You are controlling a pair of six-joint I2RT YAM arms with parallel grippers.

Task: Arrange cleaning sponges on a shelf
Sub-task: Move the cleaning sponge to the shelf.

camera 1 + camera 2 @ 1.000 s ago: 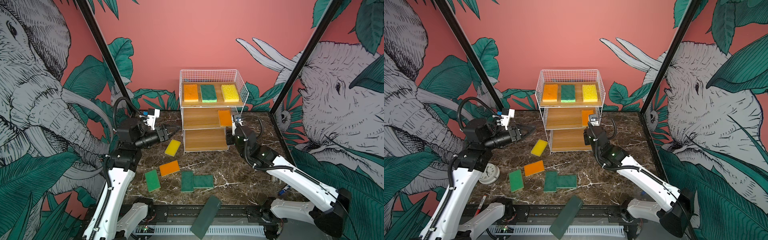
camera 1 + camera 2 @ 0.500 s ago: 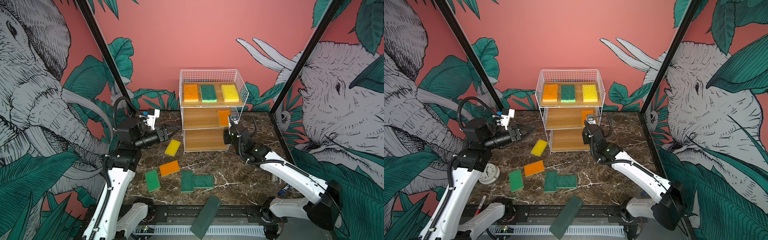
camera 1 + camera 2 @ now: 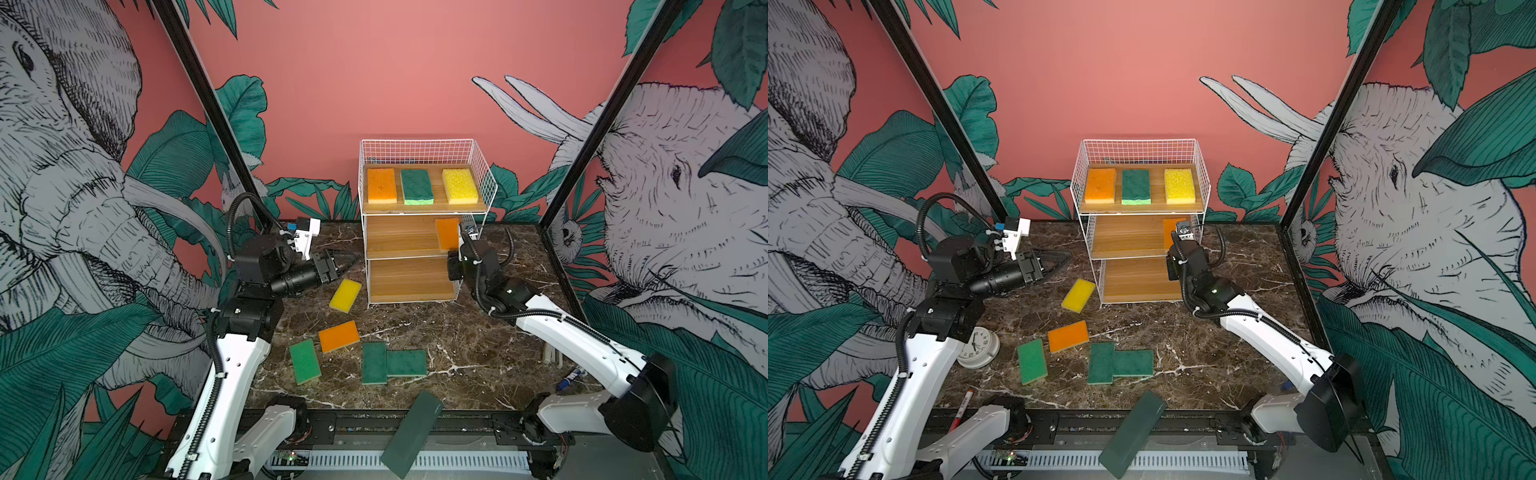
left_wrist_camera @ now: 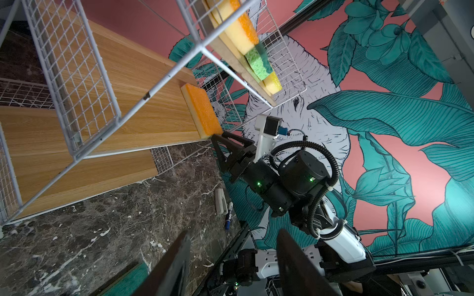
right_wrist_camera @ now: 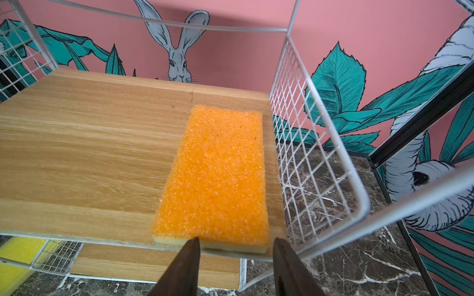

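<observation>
The left hand (image 3: 351, 262) hangs above the desk (image 3: 457, 345) just beyond the yellow sponge (image 3: 345, 295), its jaws apart with nothing between them. It is well placed to take that sponge next. A grip across the short sides, square to the foam, would hold it best, as the pad is soft and lies askew.

Further along the desk lie the orange sponge (image 3: 338, 336), the green sponge (image 3: 304, 360) and two dark green sponges (image 3: 374, 362) that touch at one edge. Those two probably need separating before either is lifted. The floor around all five is open, so approach from above looks free.

The shelf (image 3: 417, 143) carries three sponges in a row on its top board. The middle board (image 3: 399, 237) holds only the placed orange sponge (image 5: 213, 179), flat at its right end, and the lower board (image 3: 409, 280) is bare.

The right hand (image 5: 235, 246) sits at the near end of that placed sponge, released. Its jaws are spread and the pad rests on the wood under its own weight, with one fingertip at the foam's front edge. The step seems to be nudging the sponge into place. After that, a straight pull away from the shelf, level with the board, should avoid dragging the foam off the lip.

The wire side panel (image 5: 302, 153) stands just beside the sponge, so sideways room is tight there, while leftward the board is wide open for two more
</observation>
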